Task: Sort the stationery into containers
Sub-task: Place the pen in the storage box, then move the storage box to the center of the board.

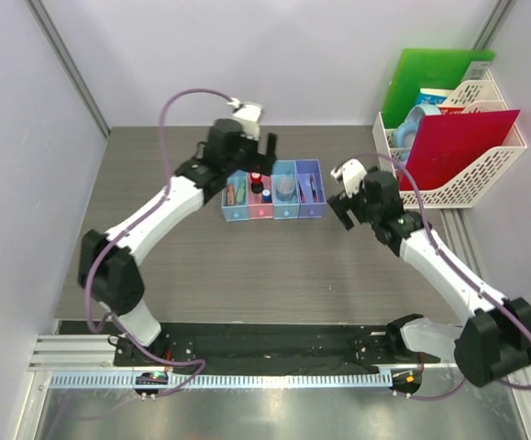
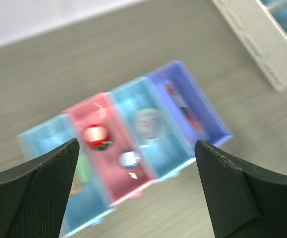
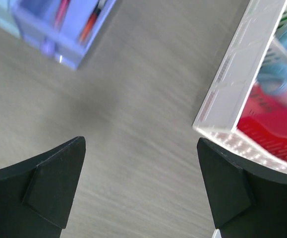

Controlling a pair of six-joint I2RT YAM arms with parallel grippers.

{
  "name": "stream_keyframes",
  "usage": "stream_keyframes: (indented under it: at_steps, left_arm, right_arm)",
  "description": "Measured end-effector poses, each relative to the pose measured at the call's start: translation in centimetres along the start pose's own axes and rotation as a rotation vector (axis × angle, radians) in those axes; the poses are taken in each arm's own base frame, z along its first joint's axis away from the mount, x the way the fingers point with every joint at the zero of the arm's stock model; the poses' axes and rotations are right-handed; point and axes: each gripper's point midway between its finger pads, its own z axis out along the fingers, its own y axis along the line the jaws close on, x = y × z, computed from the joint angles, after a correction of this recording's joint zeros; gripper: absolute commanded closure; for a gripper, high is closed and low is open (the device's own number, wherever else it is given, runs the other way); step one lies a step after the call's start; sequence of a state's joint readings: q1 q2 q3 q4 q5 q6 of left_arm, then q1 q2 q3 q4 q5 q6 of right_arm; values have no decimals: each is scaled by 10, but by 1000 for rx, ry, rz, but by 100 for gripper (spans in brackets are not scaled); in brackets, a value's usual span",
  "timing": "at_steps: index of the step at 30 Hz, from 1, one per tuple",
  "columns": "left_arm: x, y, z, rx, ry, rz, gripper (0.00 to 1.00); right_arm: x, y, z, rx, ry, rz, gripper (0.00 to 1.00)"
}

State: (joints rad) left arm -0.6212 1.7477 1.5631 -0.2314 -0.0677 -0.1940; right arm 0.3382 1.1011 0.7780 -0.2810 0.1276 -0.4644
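**Task objects.** A row of four joined translucent rectangular bins (image 1: 272, 192) stands on the far half of the table, near its middle, with the stationery inside. Counting from the left arm's side:
- The light-blue end bin (image 2: 44, 141) holds a green piece (image 2: 85, 168) and an orange piece (image 1: 233, 193).
- The pink bin (image 2: 118, 183) holds a red-black round cap (image 2: 97, 137) and a tiny blue piece (image 2: 128, 158).
- The second light-blue bin (image 2: 165, 148) holds a greyish clear roll (image 2: 148, 121).
- The purple-blue end bin (image 2: 210, 121) holds thin dark-red pens (image 2: 182, 105) lying lengthwise.

The left wrist view is blurred, so finer detail of the pieces cannot be read. Every stationery piece that the views show lies in a bin.

**Arms.** The left gripper (image 2: 137, 145) hangs above the row, toward its left end. Its jaws are spread wide with nothing between them. The right gripper (image 3: 141, 143) hovers over the dark-grey wood-grain tabletop (image 3: 133, 99), between the purple-blue end bin and the white mesh file rack (image 3: 232, 84). Its jaws are likewise spread and empty.

**Surroundings.** The rack stands at the table's far right and carries a red folder (image 1: 458, 147) and a green folder (image 1: 430, 78).

**Step in hand (judgement).** The sorting appears complete, or very nearly so. The next move seems to call for no grasp. Both arms are already well clear of the thin bin walls, and any approach would need care, since so light a row would probably slide at a touch. It would also be worth checking for any piece hidden beneath the arms.
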Motion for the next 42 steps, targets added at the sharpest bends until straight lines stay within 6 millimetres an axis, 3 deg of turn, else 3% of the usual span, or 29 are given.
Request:
stream_keyframes:
  at_steps: [3,5,8,10,12,14,18,23,26,34,42]
  left_arm:
    - [-8,54,-31,-82,-51,13,0]
    - [3,89,-37,-144,-53,19,0]
    - [54,134,-41,-224,34,25,0]
    - [91,149,-41,-248,119,36,0]
    - [114,153,-39,-251,179,49,0]
    - [121,153,-35,-246,197,59,0]
    - [117,153,-33,-242,189,81,0]
    - [109,153,-28,-240,167,87,0]
    - [117,154,-22,-234,187,85,0]
    - [166,159,-1,-228,307,80,0]
    - [171,156,2,-210,306,74,0]
  right_arm:
    - [-40,-15,14,16,-33,54,0]
    - [-63,-22,25,22,-55,90,0]
    - [-79,-23,44,6,-49,136,0]
    - [-83,-21,60,-6,-33,159,0]
    - [-83,-17,80,-23,-5,184,1]
    - [-79,-10,100,-44,26,205,1]
    - [-59,10,128,-99,93,231,0]
    - [-37,25,149,-128,156,243,0]
    - [-31,30,155,-136,174,245,0]
    - [-32,31,159,-143,163,249,0]
    - [-33,34,159,-160,158,254,0]
